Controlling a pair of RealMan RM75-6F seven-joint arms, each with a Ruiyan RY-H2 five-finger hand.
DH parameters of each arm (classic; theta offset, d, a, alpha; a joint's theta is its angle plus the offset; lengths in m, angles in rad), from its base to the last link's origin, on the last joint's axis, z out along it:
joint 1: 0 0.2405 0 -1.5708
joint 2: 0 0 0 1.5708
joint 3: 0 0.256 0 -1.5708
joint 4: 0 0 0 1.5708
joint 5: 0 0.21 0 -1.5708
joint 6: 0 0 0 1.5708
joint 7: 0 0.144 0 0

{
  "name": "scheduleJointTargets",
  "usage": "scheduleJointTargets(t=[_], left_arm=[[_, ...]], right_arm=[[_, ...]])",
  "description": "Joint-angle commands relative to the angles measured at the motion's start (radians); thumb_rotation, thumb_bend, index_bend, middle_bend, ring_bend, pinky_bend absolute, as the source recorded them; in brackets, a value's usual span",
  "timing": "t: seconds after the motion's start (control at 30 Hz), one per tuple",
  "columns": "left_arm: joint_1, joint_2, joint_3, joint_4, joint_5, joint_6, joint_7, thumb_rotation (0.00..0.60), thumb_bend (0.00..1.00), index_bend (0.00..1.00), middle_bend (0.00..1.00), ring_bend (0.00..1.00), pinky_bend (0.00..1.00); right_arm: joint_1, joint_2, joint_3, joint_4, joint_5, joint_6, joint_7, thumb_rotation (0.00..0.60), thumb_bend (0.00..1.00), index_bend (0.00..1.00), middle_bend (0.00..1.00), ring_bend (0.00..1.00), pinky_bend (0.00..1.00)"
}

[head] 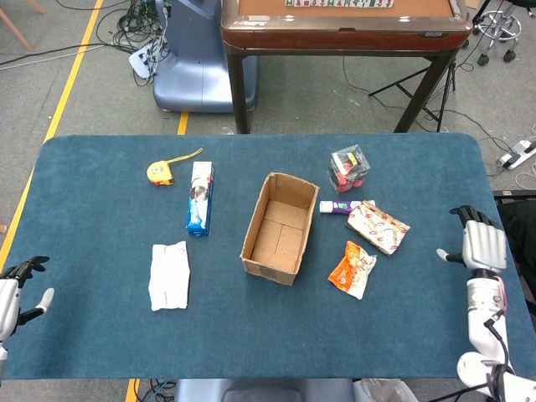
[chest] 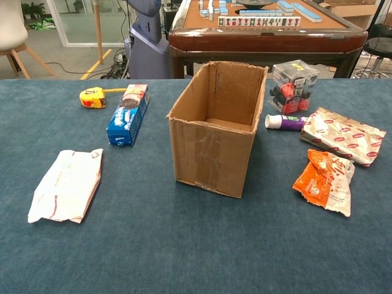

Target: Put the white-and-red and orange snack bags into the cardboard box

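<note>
An open cardboard box point(head: 280, 227) point(chest: 217, 127) stands empty in the middle of the blue table. To its right lies the white-and-red snack bag point(head: 378, 226) point(chest: 343, 135), and the orange snack bag point(head: 353, 268) point(chest: 325, 180) lies just in front of it. My right hand point(head: 474, 244) hovers open at the table's right edge, well right of both bags. At the left edge my left hand point(head: 12, 295) is open and holds nothing. Neither hand shows in the chest view.
A white flat packet point(head: 170, 275) point(chest: 67, 185), a blue cookie pack point(head: 199, 197) point(chest: 128, 114) and a yellow tape measure point(head: 161, 172) point(chest: 92, 96) lie left of the box. A clear container point(head: 348, 167) point(chest: 293, 86) and a white-capped purple tube point(head: 339, 206) point(chest: 285, 122) sit behind the bags.
</note>
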Motion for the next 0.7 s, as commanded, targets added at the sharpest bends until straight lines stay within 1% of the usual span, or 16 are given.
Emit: scheduleJointTargets(t=[0.03,0.27,0.5,0.7], left_arm=[[0.000,0.002,0.000,-0.002,0.001,0.001,-0.002,0.600,0.30,0.27,0.40,0.42,0.57],[0.000,0.005,-0.001,-0.002,-0.001,-0.002,-0.011,0.600,0.30,0.27,0.40,0.42,0.57],[0.001,0.009,-0.005,-0.002,-0.008,-0.004,-0.021,0.600,0.30,0.27,0.40,0.42,0.57],[0.003,0.013,-0.007,-0.003,-0.012,-0.001,-0.025,0.600,0.30,0.27,0.40,0.42,0.57]], right_arm=[[0.059,-0.009,0.035,0.010,0.095,-0.084,0.020,0.600,0.00,0.25,0.16,0.15,0.24],[0.153,-0.030,0.052,0.057,0.224,-0.196,0.013,0.600,0.00,0.25,0.15,0.15,0.24],[0.250,-0.050,0.026,0.108,0.336,-0.250,-0.069,0.600,0.00,0.25,0.15,0.15,0.24],[0.316,-0.069,0.003,0.154,0.431,-0.306,-0.101,0.600,0.00,0.25,0.15,0.15,0.24]])
